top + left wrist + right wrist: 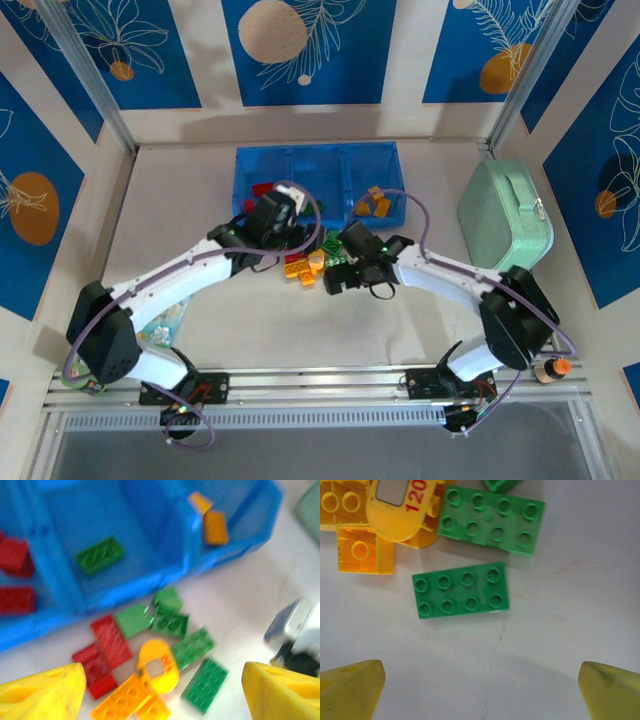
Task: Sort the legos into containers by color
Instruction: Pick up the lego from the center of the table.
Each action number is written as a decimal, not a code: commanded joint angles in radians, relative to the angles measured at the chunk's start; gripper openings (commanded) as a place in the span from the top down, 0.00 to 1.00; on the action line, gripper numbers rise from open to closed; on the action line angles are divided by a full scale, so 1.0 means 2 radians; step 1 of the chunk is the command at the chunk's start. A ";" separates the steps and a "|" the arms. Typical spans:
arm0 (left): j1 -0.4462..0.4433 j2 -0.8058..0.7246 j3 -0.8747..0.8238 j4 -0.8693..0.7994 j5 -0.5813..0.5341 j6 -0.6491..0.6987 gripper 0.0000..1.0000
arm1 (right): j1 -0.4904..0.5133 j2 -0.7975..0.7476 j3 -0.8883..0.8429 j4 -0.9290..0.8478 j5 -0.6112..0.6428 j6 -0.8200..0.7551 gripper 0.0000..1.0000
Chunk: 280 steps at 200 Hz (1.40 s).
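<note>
Yellow wedge-shaped fingertips point(350, 687) of the right pincer point(480, 690) sit at the bottom corners of its wrist view. They are spread wide and released, with white tabletop point(560, 630) and no brick between them. Just ahead of that gap, not yet inside it, lies a green two-by-four studded plastic brick point(461, 596). It is flat, studs up, and touches nothing. Its long axis runs roughly parallel to the line joining the two fingertips, so as things stand the jaws would close on its short ends. I judge the pick-up turns on a quarter turn of the wrist, or a very wide bite. Beyond it a second green two-by-four brick point(490, 520) rests against a yellow rounded plastic piece with red digits point(400, 505) and translucent orange bricks point(362, 550).

The left pincer point(162, 692) is likewise released, with nothing gripped, and looks down on the same heap from higher up. The right arm therefore seems the nearer to the lone green brick.

All these loose pieces lie just in front of the translucent blue three-compartment plastic tray point(318, 152), the lone brick on the side of the heap farthest from the tray. Inside the tray, red bricks point(15, 560) sit in the left compartment, one green brick point(100, 555) in the middle, and orange bricks point(215, 527) in the right.
</note>
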 commanded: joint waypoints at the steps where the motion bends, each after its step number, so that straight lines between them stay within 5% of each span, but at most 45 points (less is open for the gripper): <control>1: 0.015 -0.045 -0.050 0.022 -0.011 -0.034 0.19 | 0.005 0.042 0.038 -0.015 -0.014 -0.035 0.01; 89: 0.027 -0.165 -0.188 -0.015 -0.040 -0.065 0.19 | 0.012 0.170 0.129 -0.058 -0.005 -0.051 0.12; 175: 0.037 -0.190 -0.208 -0.021 -0.047 -0.068 0.19 | 0.030 0.177 0.135 -0.073 -0.003 -0.024 0.48; 226: 0.037 -0.195 -0.209 -0.026 -0.050 -0.066 0.20 | 0.040 0.131 0.184 -0.139 0.038 0.010 0.50; 280: 0.038 -0.225 -0.220 -0.040 -0.056 -0.076 0.21 | -0.012 0.169 0.362 -0.179 0.035 0.005 0.53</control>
